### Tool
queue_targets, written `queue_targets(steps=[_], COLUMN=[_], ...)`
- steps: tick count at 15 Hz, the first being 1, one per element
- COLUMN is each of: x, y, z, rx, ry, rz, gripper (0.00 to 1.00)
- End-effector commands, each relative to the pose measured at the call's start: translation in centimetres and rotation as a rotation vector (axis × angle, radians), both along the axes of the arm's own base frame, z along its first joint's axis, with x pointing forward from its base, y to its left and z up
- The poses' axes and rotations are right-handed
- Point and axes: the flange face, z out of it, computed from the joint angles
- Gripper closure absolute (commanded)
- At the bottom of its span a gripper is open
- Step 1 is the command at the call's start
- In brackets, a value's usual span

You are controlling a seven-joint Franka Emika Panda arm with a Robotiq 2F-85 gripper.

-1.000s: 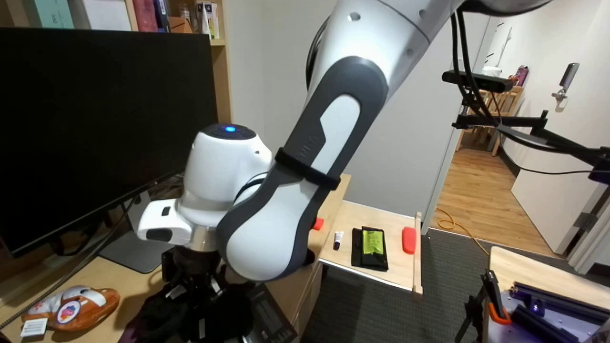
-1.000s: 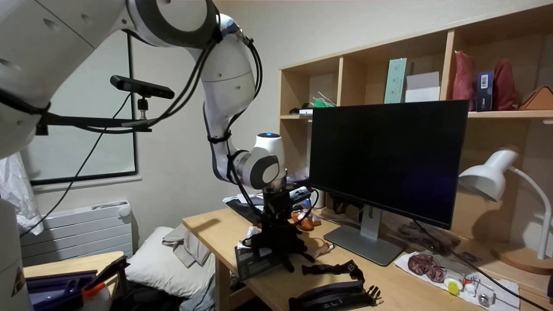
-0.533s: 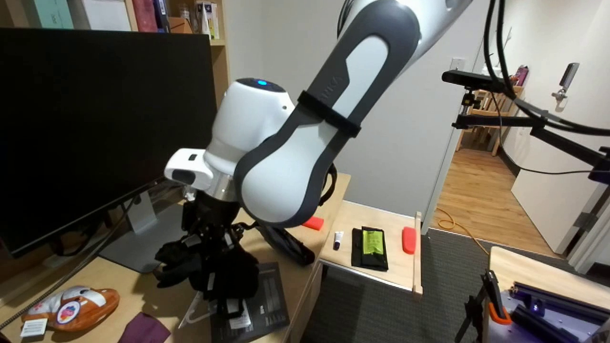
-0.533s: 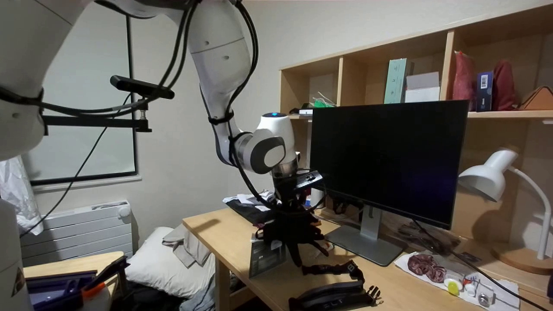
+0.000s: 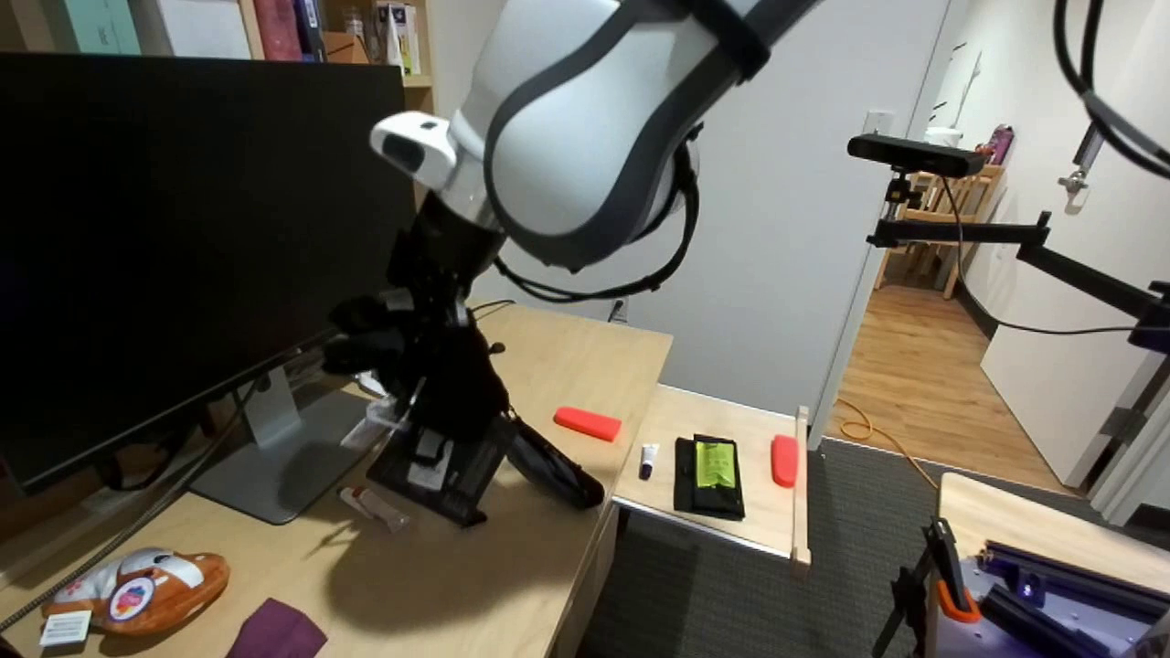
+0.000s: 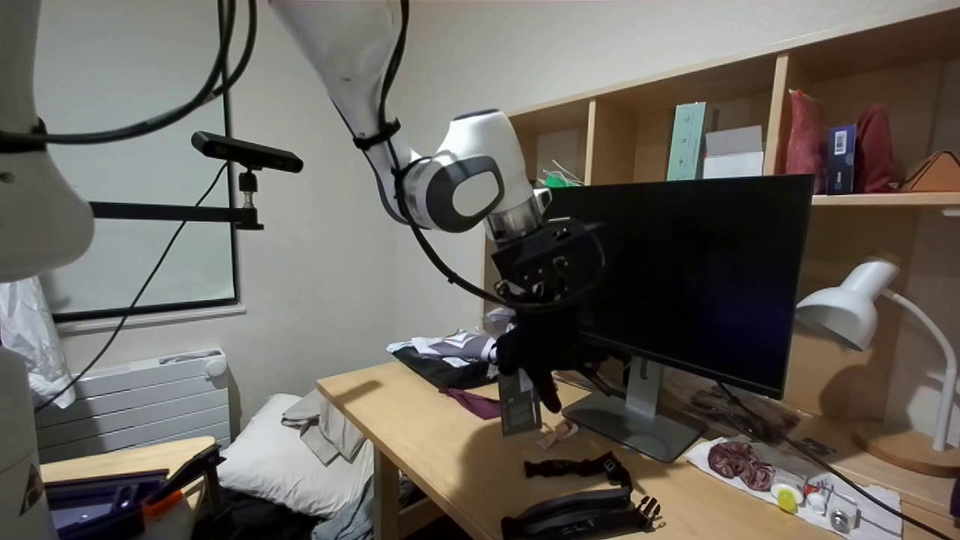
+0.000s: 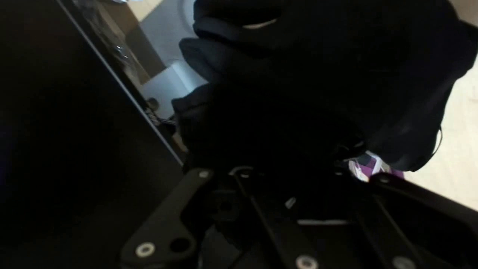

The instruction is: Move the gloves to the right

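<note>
The black gloves (image 5: 454,379) hang from my gripper (image 5: 437,306) above the desk, close to the monitor. In an exterior view some glove fingers point down beside a dark printed card (image 6: 519,409); the gloves (image 6: 536,349) hang under the gripper (image 6: 546,304) there. The card (image 5: 443,471) hangs tilted below the gloves, clear of the desk. In the wrist view the gloves (image 7: 328,74) fill the upper middle in front of the gripper (image 7: 289,170). The jaws are closed on the black fabric; the fingertips themselves are hidden in it.
The monitor (image 5: 201,247) stands very close beside the gripper, on its grey stand (image 5: 265,475). On the desk (image 5: 512,567) lie a black pouch (image 5: 553,461), red case (image 5: 588,423), small packet (image 5: 373,508), purple cloth (image 5: 276,631), plush toy (image 5: 137,589) and black straps (image 6: 577,514).
My gripper has risen from the desk with the gloves, tilting and moving toward the monitor side. The dark card, which lay on the desk, has come up with them.
</note>
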Motion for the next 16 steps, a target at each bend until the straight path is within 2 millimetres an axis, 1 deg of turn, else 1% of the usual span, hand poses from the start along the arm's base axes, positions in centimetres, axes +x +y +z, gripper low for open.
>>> queue_targets(steps=[1,2,4,5,6,8,10,11,12,14,15,16], x=[-0.1,-0.1,0.5,1.0,1.3,2.2,3.5,4.3,4.8,5.9,6.4,6.9], y=[-4.4,-6.5,-11.1,-12.7,-14.7,-18.9,-22.7,-24.2,-25.3,-27.3,-28.0,-28.0], z=[5.9,7.7,9.9,11.3,12.1,12.3,11.3,10.2,9.2,6.6,5.2,3.7], rx=[0.029,0.043,0.056,0.049,0.057,0.054,0.054,0.067,0.084,0.106,0.113,0.122], ry=[-0.005,-0.017,-0.008,-0.042,-0.056,-0.052,-0.014,0.024,0.055,0.125,0.154,0.166], rz=[-0.149,-0.227,-0.333,-0.393,-0.451,-0.562,-0.673,-0.712,-0.748,-0.805,-0.817,-0.814], gripper=[0.89,0.89,0.89,0.89,0.89,0.89,0.89,0.89,0.89,0.89,0.89,0.89])
